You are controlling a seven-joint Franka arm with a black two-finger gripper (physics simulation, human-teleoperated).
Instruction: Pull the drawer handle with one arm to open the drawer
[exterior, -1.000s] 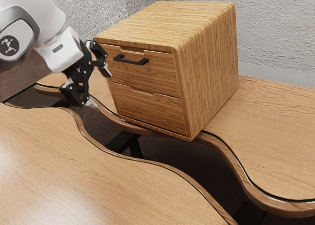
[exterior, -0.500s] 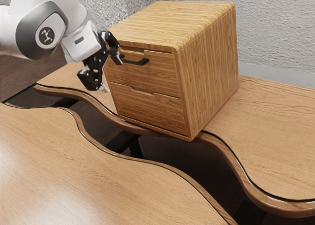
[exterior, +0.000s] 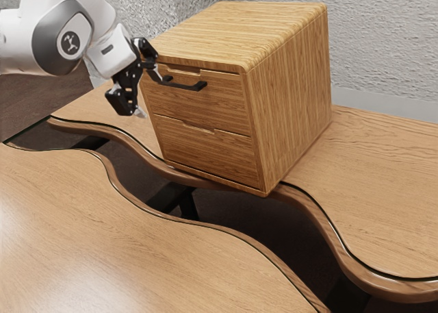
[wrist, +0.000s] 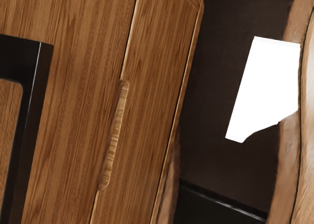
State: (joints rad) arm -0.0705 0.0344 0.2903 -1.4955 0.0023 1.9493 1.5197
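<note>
While beside the handle (exterior: 183,84), jaws apart.

Unit count: one arm (exterior: 58,35) fitted with one claw (exterior: 142,87), which has two black fingers (exterior: 125,102). Directly in front of the claw stands one wooden cabinet (exterior: 287,87) containing two drawers, one upper drawer (exterior: 212,107) level with the claw and one lower drawer (exterior: 205,148) below claw height, with one black bar handle (exterior: 183,85) just beside the upper finger. Table tops: two, one far table top (exterior: 369,183) beneath the claw and cabinet, and one near table top (exterior: 102,251) separated from it by one dark gap.
</note>
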